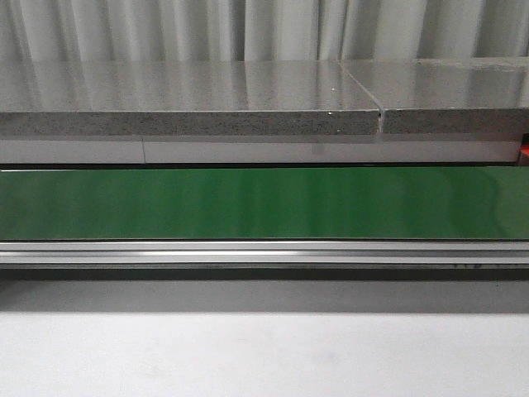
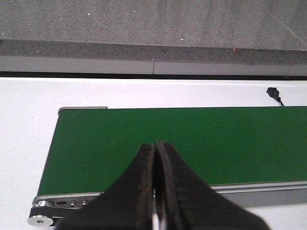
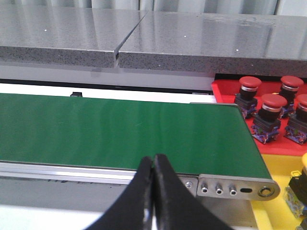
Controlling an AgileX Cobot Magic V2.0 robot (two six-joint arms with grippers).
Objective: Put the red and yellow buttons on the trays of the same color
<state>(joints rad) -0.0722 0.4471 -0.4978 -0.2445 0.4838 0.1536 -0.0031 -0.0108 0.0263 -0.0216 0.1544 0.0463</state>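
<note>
Your red tray (image 3: 225, 93) holds four red buttons (image 3: 272, 103); left gripper (image 2: 155, 148) and right gripper (image 3: 152, 163) are clenched, empty, above the green belt (image 3: 120, 132).

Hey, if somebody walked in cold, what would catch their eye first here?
Probably the green conveyor belt, bare, running across the front view. Next, the red tray past the belt's end in the right wrist view, holding red buttons, with a yellow tray beside it. Both arms' fingers are pressed shut, holding nothing.
</note>
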